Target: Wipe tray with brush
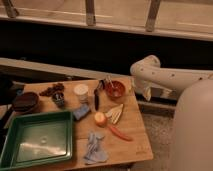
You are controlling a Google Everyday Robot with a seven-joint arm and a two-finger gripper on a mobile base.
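One green tray point(36, 142) lay at the near left corner of the wooden table point(136, 146), with nothing resting in it. A single slim dark-handled tool, apparently the brush point(96, 99), lay near the middle of the far edge, between a white cup point(80, 92) and a red bowl point(115, 90). It was well apart from the tray.

The one gripper point(147, 93) hung at the end of the white arm point(165, 76) just past the table's right edge, near the far right corner and beside the red bowl. It held nothing that could be seen, and whether it was spread or pressed together could not be told.

There were two bowls: the red one toward the far right corner, with some small utensils sticking out of it, and a dark one point(26, 101) at the left edge. There were also two cups: the white one and a small grey one point(59, 99) to its left. One cluster of dark reddish pieces point(52, 90) sat along the far edge.

Toward the middle lay one blue sponge point(81, 112), just beside the tray's far right corner. Next to it were one round orange fruit point(100, 118) and one pale yellow item point(115, 113). One long red vegetable point(119, 132) lay closer to the near edge. One crumpled blue-grey cloth point(95, 148) sat at the near edge, just right of the tray.
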